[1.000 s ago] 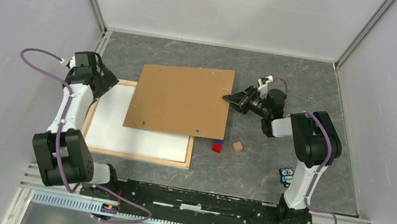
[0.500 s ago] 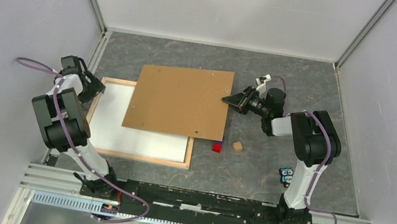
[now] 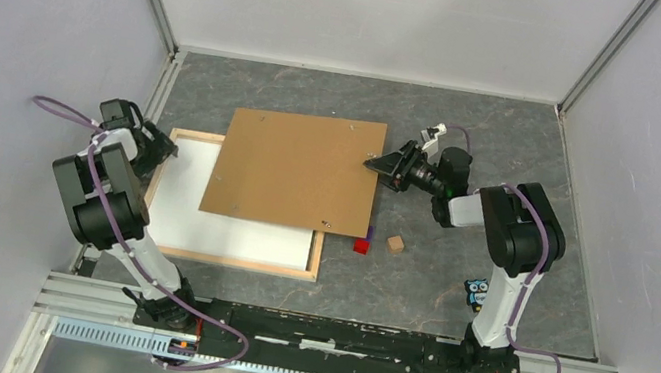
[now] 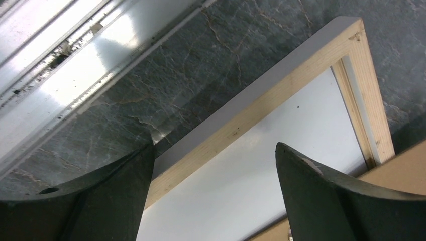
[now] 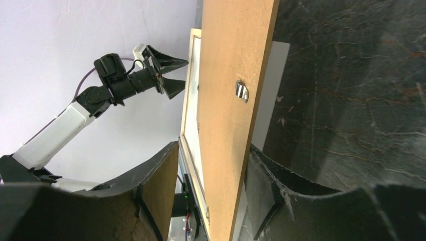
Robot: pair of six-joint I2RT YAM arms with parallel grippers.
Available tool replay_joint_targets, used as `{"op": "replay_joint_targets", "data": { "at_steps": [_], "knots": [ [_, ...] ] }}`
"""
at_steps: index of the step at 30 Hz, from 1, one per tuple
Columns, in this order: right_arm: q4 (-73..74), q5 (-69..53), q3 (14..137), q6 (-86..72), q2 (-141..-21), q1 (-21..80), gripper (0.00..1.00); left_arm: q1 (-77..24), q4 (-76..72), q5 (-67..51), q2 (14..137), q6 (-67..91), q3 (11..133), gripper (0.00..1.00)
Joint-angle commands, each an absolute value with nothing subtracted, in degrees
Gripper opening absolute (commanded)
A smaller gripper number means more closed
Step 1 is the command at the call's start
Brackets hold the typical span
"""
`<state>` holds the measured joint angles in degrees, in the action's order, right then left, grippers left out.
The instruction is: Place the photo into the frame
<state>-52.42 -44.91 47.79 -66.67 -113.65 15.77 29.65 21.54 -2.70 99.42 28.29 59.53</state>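
Note:
The frame point(image 3: 233, 260) of light wood lies flat left of centre, with a plain white surface point(image 3: 200, 215) filling its opening. The photo's printed side is out of view. A brown backing board point(image 3: 299, 169) rests slanted over the frame's far right part. My right gripper point(image 3: 380, 167) straddles the board's right edge. In the right wrist view the right gripper point(image 5: 213, 145) is open, one finger standing clear of the board point(image 5: 231, 100). My left gripper point(image 3: 166, 147) hovers open at the frame's far left corner. The left gripper point(image 4: 215, 145) spans the wooden slat point(image 4: 261, 103), holding nothing.
A small red block point(image 3: 362, 246) and a wooden cube point(image 3: 395, 244) sit right of the frame. An owl figure point(image 3: 476, 292) stands by the right arm. Grey walls and metal rails point(image 3: 169, 68) bound the stone-patterned table.
My right jaws have widened around the board's edge, and the board has shifted slightly left. The left arm swung its elbow back and its gripper moved a little outward at the frame's corner.

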Motion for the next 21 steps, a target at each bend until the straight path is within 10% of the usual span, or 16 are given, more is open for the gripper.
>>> {"op": "replay_joint_targets", "data": {
  "at_steps": [1,21],
  "knots": [
    [-59.0,-44.0,48.6,-68.9,-113.9,17.6,0.55,29.0,21.8,-12.6,97.2,34.3,54.8,0.95],
    [-68.2,-35.8,48.9,-78.7,-116.3,20.2,0.49,29.1,11.7,-24.8,96.4,46.8,46.0,0.96]
  ]
}}
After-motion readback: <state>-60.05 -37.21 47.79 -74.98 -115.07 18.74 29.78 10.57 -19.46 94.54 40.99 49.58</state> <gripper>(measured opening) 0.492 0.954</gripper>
